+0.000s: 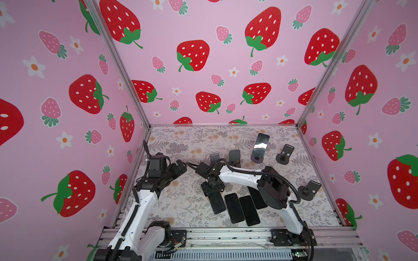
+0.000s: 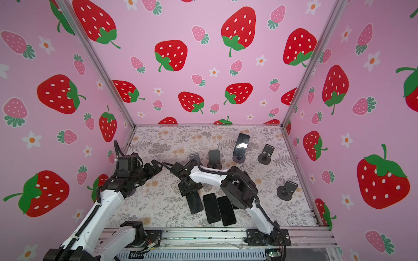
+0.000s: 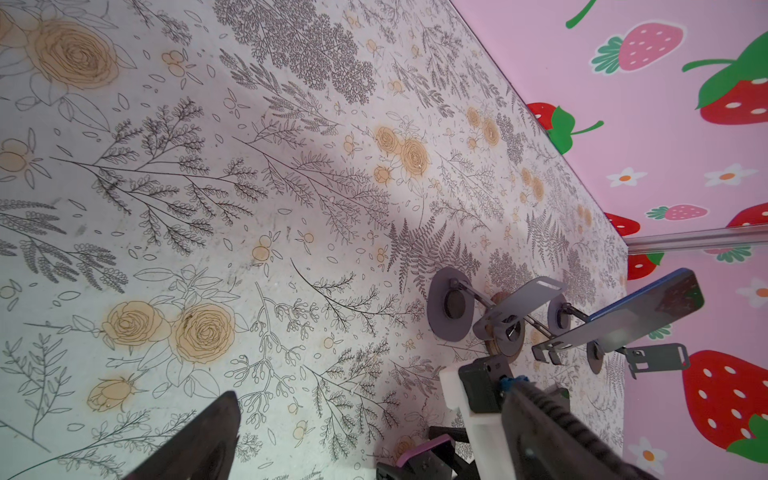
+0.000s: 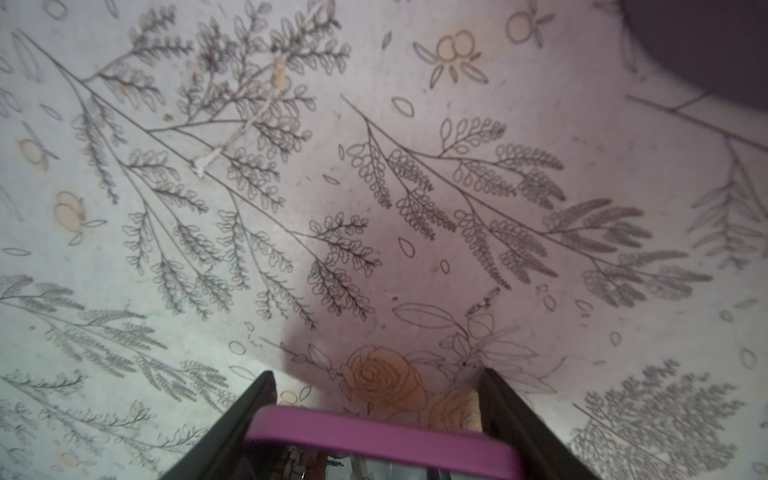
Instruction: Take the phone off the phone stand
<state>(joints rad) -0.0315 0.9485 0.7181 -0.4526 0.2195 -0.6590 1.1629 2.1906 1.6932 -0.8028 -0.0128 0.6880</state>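
Observation:
My right gripper (image 1: 212, 188) (image 2: 189, 188) is shut on a phone (image 1: 216, 203) (image 2: 195, 203) with a purple case edge (image 4: 374, 432). It holds the phone low over the floral table, at the left end of a row of flat phones. The black fingers (image 4: 257, 399) clamp the phone's two sides, around my right gripper (image 4: 376, 374). A second dark phone (image 1: 261, 143) leans on a phone stand (image 1: 257, 158) at the back right. My left gripper (image 1: 181, 166) (image 2: 156, 166) hovers open and holds nothing at the left, and both of its fingers (image 3: 199, 440) show in the left wrist view.
Three dark phones (image 1: 234, 208) (image 1: 248, 210) (image 1: 257, 198) lie flat near the front. Empty black stands sit at the back middle (image 1: 234, 157) (image 1: 214, 158), back right (image 1: 285, 154) and right edge (image 1: 308, 189). Pink strawberry walls close in three sides.

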